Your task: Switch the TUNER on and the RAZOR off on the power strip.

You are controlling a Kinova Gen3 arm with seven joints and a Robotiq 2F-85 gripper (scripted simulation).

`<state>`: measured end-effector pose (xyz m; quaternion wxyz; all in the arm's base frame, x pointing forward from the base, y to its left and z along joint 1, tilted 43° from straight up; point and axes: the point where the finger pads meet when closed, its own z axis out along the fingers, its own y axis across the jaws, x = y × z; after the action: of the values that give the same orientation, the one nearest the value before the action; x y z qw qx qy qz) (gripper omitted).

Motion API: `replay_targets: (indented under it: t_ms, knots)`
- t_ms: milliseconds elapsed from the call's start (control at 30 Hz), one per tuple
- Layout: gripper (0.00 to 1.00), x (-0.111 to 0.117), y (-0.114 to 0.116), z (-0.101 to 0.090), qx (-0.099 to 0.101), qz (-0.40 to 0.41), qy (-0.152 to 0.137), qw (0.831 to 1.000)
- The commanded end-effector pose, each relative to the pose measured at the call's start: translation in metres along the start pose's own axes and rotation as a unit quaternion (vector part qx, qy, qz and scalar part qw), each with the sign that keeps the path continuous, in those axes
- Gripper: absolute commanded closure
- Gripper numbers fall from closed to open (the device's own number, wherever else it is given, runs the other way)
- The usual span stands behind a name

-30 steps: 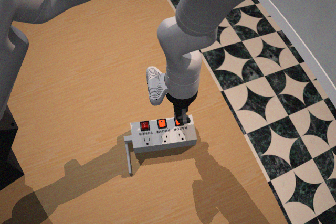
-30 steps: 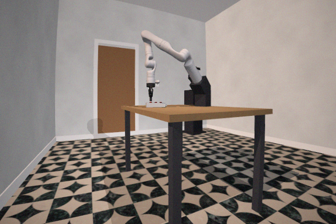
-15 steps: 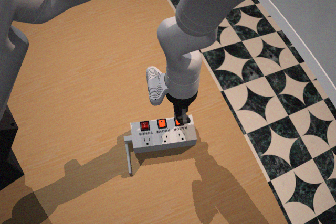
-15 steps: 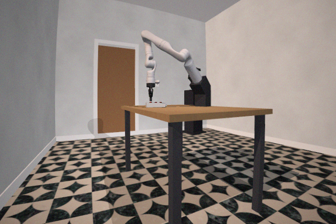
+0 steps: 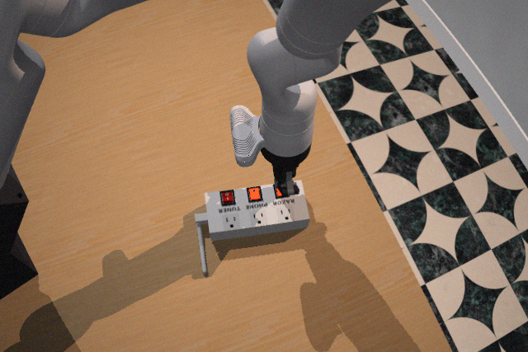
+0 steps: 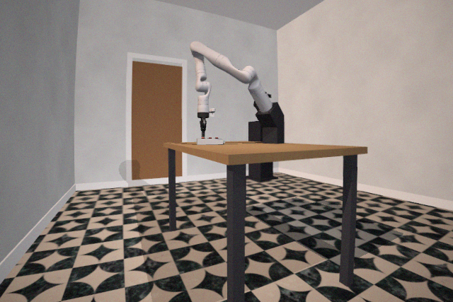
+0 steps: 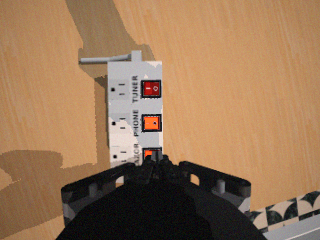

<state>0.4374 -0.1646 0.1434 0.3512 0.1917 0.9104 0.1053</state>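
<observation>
A grey power strip (image 5: 238, 224) (image 6: 209, 141) (image 7: 120, 107) lies flat on the wooden table (image 5: 128, 105), right way up, with three rocker switches. The TUNER switch (image 5: 227, 197) (image 7: 151, 88) is dark red. The PHONE switch (image 5: 254, 194) (image 7: 151, 123) glows orange. The RAZOR switch (image 5: 278, 191) (image 7: 150, 152) glows orange and is mostly hidden by my fingers. My gripper (image 5: 287, 188) (image 6: 202, 133) (image 7: 156, 158) is shut, empty, pointing straight down with its fingertips on the RAZOR switch.
The strip's short grey cable (image 5: 202, 246) (image 7: 107, 59) sticks out at the TUNER end. The table edge (image 5: 362, 177) runs close to the strip's RAZOR end, with tiled floor beyond. The arm's dark base (image 6: 268, 123) stands at the far side of the table.
</observation>
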Motion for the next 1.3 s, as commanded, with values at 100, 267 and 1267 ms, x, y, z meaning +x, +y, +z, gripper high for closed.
replay_targets:
  t_ms: [100,267,1267]
  knots:
    - [1.0,0.0002,0.0005,0.0024,-0.001,0.0,0.0,1.0]
    - [1.0,0.0002,0.0005,0.0046,-0.001,0.0,0.0,1.0]
    - [1.0,0.0002,0.0005,0.0034,-0.001,0.0,0.0,1.0]
